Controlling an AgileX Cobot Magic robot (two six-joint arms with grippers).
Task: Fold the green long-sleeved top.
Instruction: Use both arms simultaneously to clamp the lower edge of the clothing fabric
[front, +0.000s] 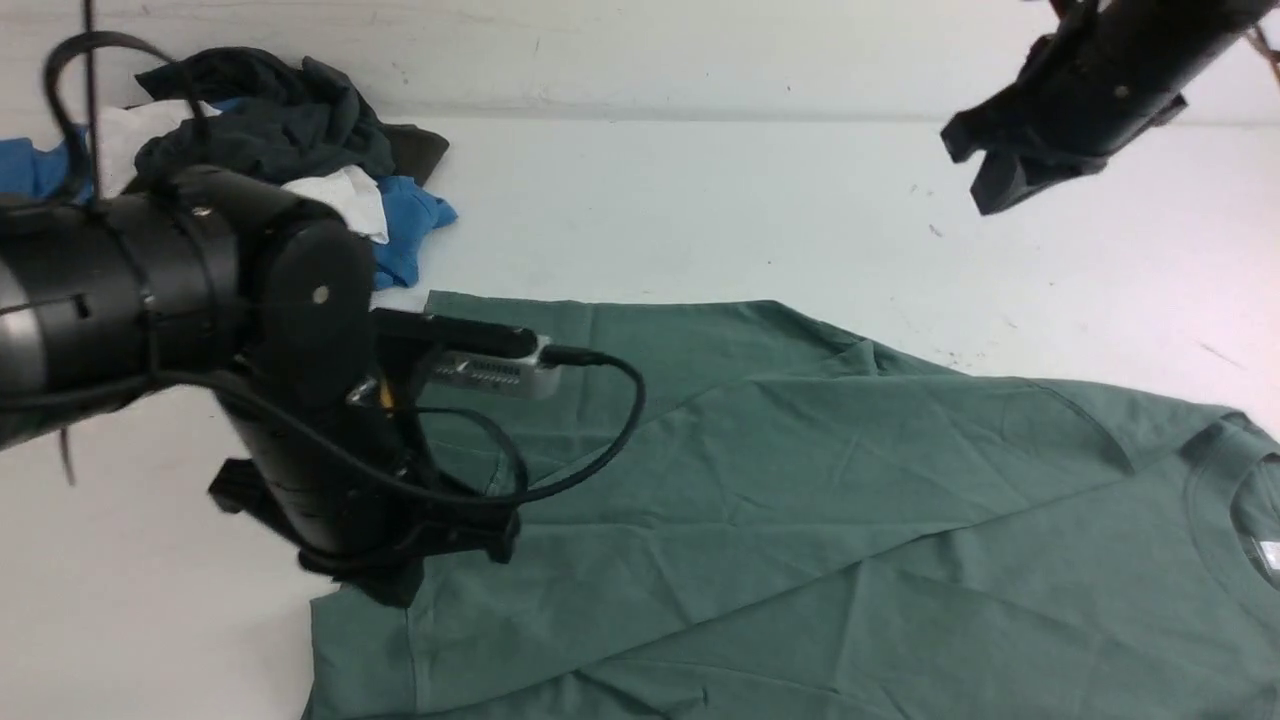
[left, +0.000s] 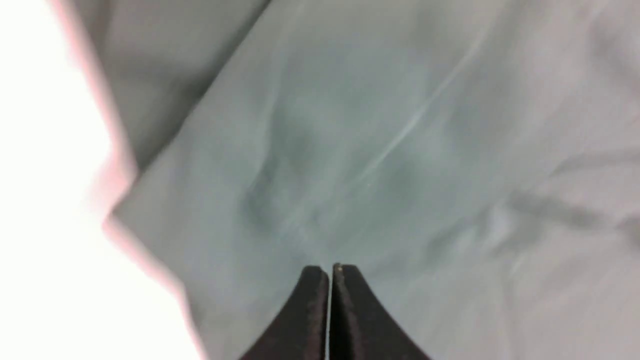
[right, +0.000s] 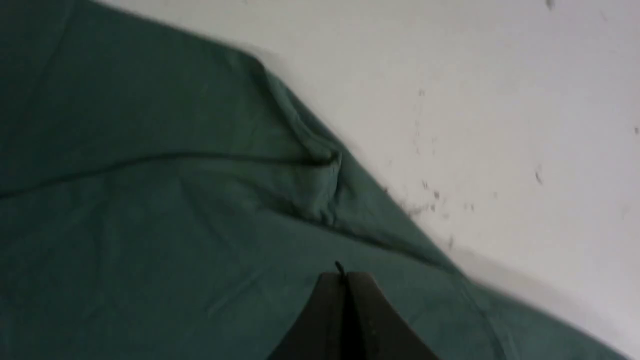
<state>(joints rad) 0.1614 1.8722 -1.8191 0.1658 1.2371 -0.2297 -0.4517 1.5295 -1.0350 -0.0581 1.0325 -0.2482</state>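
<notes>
The green long-sleeved top (front: 800, 500) lies spread on the white table, its crew neck (front: 1215, 470) at the right edge with a white label inside. A fold runs across its far side. My left gripper (front: 395, 590) points down just above the top's left hem; in the left wrist view (left: 328, 270) its jaws are shut with nothing between them, over green cloth (left: 375, 150). My right gripper (front: 985, 175) hangs high at the far right, above the table beyond the top. In the right wrist view (right: 344, 276) it is shut and empty, above the top's far edge (right: 150, 200).
A pile of dark grey, white and blue garments (front: 280, 130) lies at the back left of the table. Bare white table (front: 700, 220) stretches behind the top, with a wall along its far edge. Bare table also lies left of the top (front: 150, 600).
</notes>
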